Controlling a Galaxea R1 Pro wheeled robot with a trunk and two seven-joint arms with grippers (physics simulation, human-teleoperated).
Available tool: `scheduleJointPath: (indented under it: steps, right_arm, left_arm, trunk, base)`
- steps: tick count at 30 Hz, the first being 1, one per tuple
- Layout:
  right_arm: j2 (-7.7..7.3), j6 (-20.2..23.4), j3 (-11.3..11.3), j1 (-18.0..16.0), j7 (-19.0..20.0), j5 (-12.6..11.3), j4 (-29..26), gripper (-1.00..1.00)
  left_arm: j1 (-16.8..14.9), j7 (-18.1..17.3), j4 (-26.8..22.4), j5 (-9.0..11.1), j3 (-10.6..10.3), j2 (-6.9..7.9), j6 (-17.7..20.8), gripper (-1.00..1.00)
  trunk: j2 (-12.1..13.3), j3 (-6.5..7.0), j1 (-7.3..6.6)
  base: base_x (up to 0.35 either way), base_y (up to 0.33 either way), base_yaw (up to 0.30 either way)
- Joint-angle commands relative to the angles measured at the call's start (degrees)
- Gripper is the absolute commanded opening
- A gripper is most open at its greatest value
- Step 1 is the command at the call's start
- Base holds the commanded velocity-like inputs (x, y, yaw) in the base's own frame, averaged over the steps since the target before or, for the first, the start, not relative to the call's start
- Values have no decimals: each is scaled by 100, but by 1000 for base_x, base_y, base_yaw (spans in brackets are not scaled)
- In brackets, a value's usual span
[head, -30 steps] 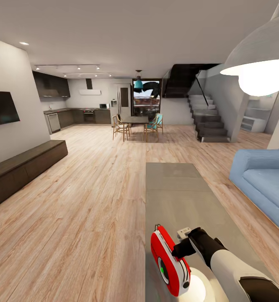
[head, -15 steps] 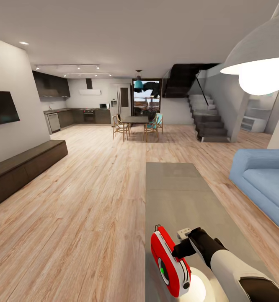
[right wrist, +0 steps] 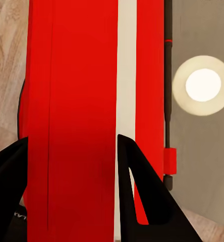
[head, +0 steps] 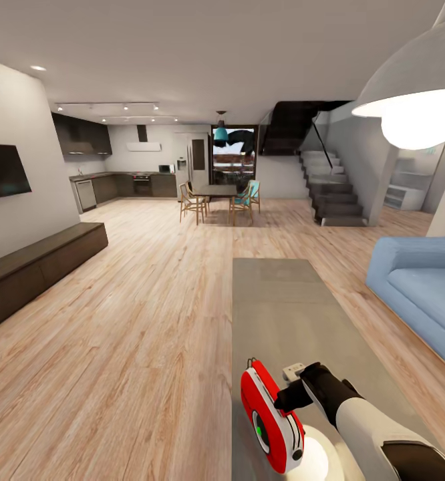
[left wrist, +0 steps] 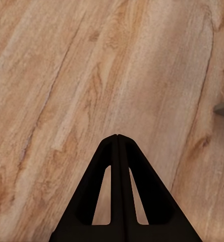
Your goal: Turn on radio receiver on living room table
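Your red radio receiver (head: 271,419) stands at the near end of the long grey worktop (head: 282,300), its red face with the green-centred dial turned toward the plank floor (head: 149,321) on your left. Your right hand (head: 286,394) is at the radio's back edge, touching it. In the right wrist view the red body (right wrist: 76,116) sits between the two dark fingers (right wrist: 137,186), which are spread to either side of it. No brand or lettering on the radio can be read; a small white mark near one finger is too blurred to make out.

Your left hand (left wrist: 117,138) hangs over bare floorboards, its fingers pressed together at the tips.

A blue sofa (head: 423,294) lies to the right of the worktop, and a black TV (head: 3,172) hangs on the left wall.
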Motion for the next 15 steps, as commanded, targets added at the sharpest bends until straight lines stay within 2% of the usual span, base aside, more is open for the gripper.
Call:
scheduleJointPath:
  steps: [1, 3, 15]
  right_arm:
    - [0, 2, -10, -3, 4, -27, -3, -100]
    - [0, 2, -10, -1, 4, -27, -3, -100]
    - [0, 2, -10, -1, 4, -28, -3, -100]
  left_arm:
    - [0, 0, 2, 0, 5, 0, 1, -100]
    - [0, 0, 1, 1, 8, 0, 1, -100]
    - [0, 0, 3, 1, 10, 0, 2, -100]
  trunk:
    - [-42, -18, 23]
    - [-122, -54, 66]
    - [-122, -54, 66]
  base:
    - [0, 0, 0]
    - [0, 0, 0]
    - [0, 0, 0]
